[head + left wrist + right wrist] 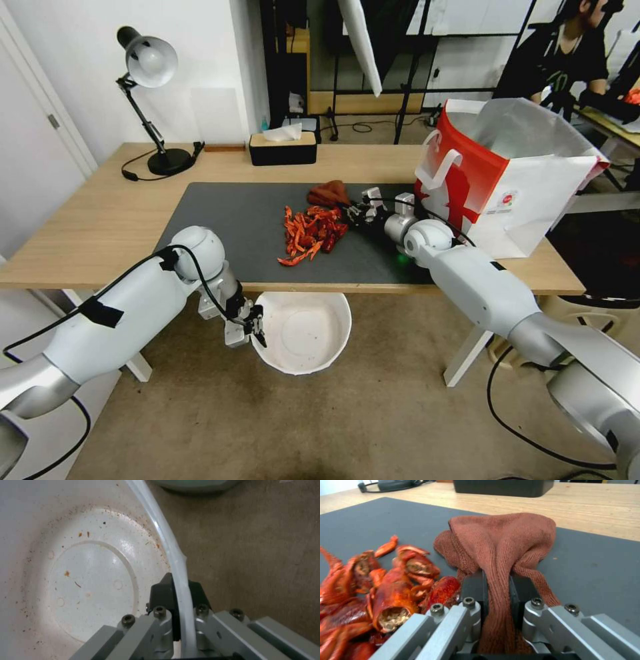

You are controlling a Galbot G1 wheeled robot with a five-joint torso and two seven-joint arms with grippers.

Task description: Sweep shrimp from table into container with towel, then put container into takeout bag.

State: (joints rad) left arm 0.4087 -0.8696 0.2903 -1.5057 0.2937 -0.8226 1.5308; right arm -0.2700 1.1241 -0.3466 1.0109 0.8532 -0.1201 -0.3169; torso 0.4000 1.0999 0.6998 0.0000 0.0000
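A heap of red-orange shrimp lies on the dark mat of the table. Just behind the heap, my right gripper is shut on the rust-brown towel, which bunches between its fingers and rests on the mat. My left gripper is shut on the rim of the white container, holding it below the table's front edge, under the heap. The red and white takeout bag stands open at the table's right end.
A black tissue box and a desk lamp stand along the table's far side. A white table leg comes down right of the container. Brown carpet lies underneath.
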